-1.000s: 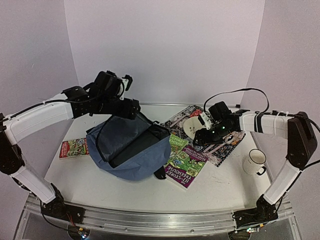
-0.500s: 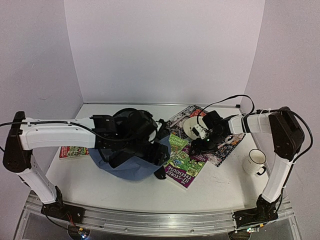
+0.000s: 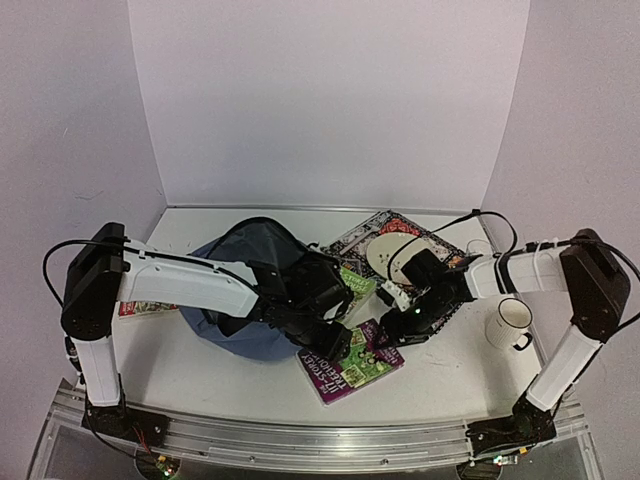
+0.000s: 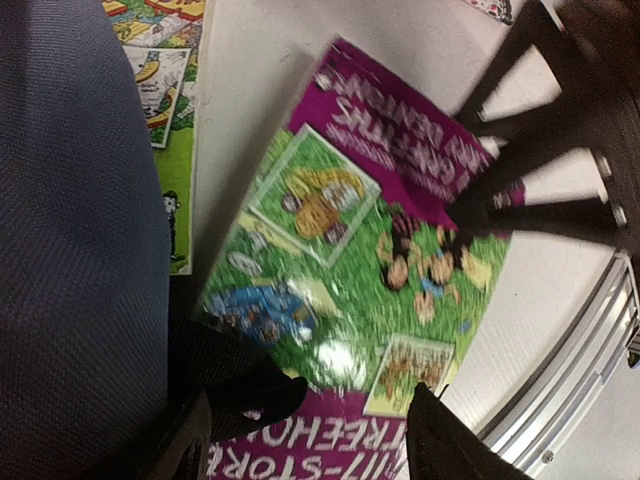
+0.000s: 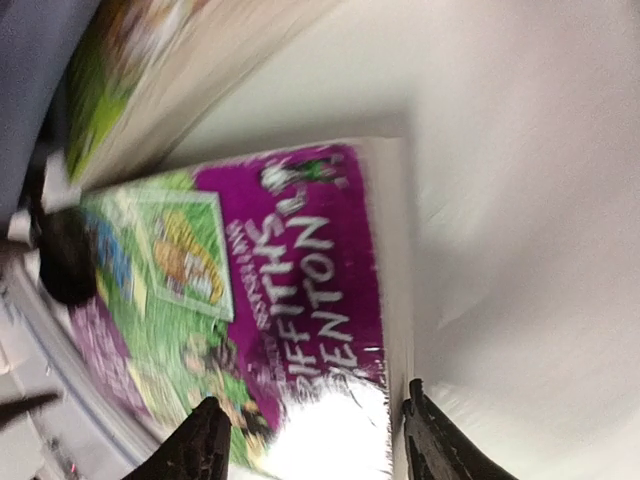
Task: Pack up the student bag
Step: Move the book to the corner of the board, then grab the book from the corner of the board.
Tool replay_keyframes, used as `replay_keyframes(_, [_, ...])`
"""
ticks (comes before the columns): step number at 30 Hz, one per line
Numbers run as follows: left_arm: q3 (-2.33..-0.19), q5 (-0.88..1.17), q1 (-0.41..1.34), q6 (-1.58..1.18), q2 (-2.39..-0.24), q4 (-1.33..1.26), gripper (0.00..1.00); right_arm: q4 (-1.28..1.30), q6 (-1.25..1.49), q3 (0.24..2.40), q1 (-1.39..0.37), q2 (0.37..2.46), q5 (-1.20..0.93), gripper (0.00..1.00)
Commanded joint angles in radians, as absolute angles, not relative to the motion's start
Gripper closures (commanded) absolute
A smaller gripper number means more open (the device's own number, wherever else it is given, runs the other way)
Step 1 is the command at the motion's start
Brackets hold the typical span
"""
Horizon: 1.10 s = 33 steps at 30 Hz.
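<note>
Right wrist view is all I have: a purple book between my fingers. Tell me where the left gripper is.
Observer: The left gripper hangs open over that purple book, at the end nearer the bag.
Operator: Report what stands on the table to my right.
Observer: A white mug stands upright there, apart from the book.
Operator: Place the bag for me.
Observer: The blue bag lies left of the book, with the left arm reaching across it.
</note>
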<state>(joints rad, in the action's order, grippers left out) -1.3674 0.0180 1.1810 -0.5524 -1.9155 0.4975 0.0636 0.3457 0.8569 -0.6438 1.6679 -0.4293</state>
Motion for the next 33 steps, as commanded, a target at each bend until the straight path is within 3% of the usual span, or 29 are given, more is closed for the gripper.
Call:
replay_keyframes(1, [-1.362,-0.052,1.15,-0.577,-1.906,0.514,0.32,0.121,0.434,0.776,-0.717,1.562,-0.579,0.47])
replay_keyframes(4, [-1.35,-0.082,1.143,-0.583,-1.885,0.541,0.3,0.152,0.412,0.77,-0.727,1.511,-0.603,0.48])
replay_keyframes(8, [-1.332,-0.065,1.144,-0.592,-1.832,0.574,0.27,0.208,0.344,0.854,-0.719,1.503,-0.472,0.42])
replay_keyframes(16, [-1.225,-0.009,1.151,-0.668,-1.682,0.668,0.23,0.221,0.189,1.055,-0.664,1.714,-0.402,0.3])
replay_keyframes(24, [-1.172,0.069,1.171,-0.741,-1.696,0.667,0.22,0.227,0.106,1.099,-0.664,1.848,-0.501,0.24])
replay_keyframes(27, [-1.173,0.076,1.176,-0.739,-1.747,0.661,0.25,0.221,0.091,1.087,-0.666,1.878,-0.539,0.24])
replay_keyframes(33, [-1.193,0.072,1.178,-0.712,-1.828,0.62,0.44,0.218,0.068,1.063,-0.666,1.894,-0.616,0.29])
